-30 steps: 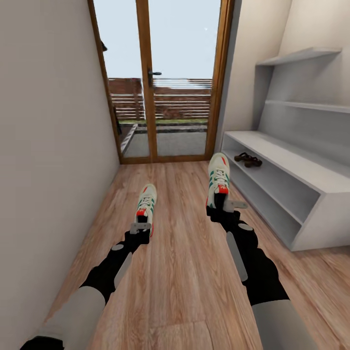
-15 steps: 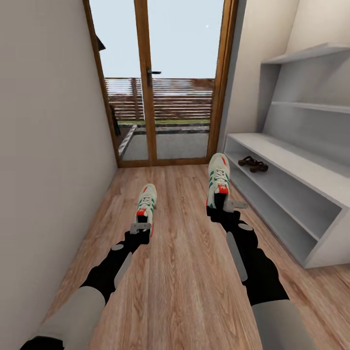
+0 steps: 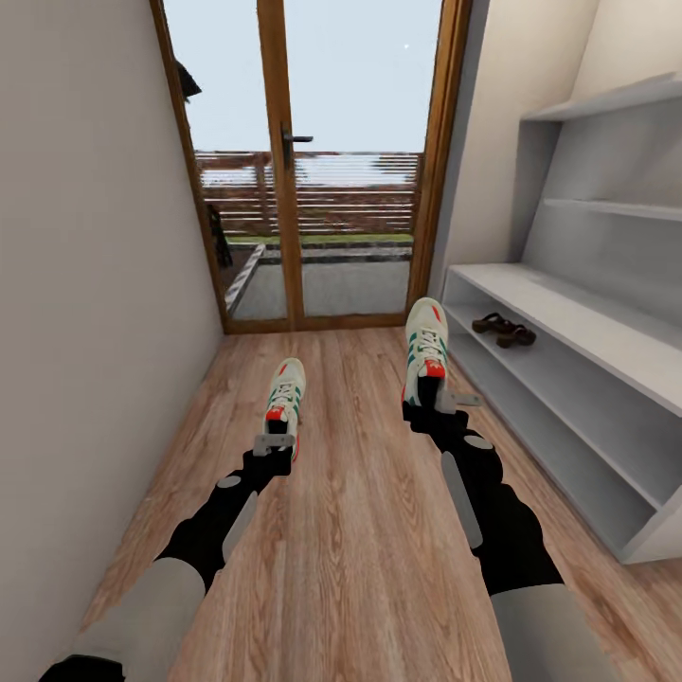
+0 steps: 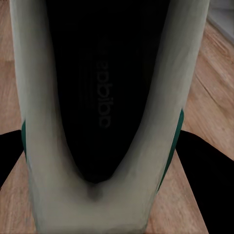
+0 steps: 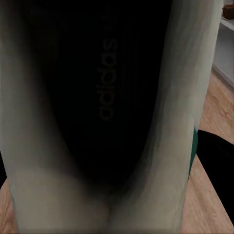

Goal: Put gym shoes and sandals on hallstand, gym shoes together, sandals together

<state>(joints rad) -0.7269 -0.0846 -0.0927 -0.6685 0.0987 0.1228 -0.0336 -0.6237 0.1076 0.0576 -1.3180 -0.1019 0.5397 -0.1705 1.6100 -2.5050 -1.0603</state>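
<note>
**At each hand, a sneaker held off the floor**

Our left hand [image 3: 273,447] is clamped on the heel of one sneaker [image 3: 285,390]; our right hand [image 3: 434,405] grips the other sneaker [image 3: 425,348], carried higher. Both hang above the plank floor [image 3: 350,530]. Beside us, the sandals [image 3: 504,330] sit together on the rack [image 3: 568,313], on its upper shelf.

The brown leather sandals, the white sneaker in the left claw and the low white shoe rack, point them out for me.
Brown leather sandals [image 3: 504,330], head view, between the pair's straps, on the rack's upper shelf.
White sneaker with green stripes in the left claw [image 3: 285,390], head view, laces.
Low white shoe rack [image 3: 568,317], head view, flat top.
</note>
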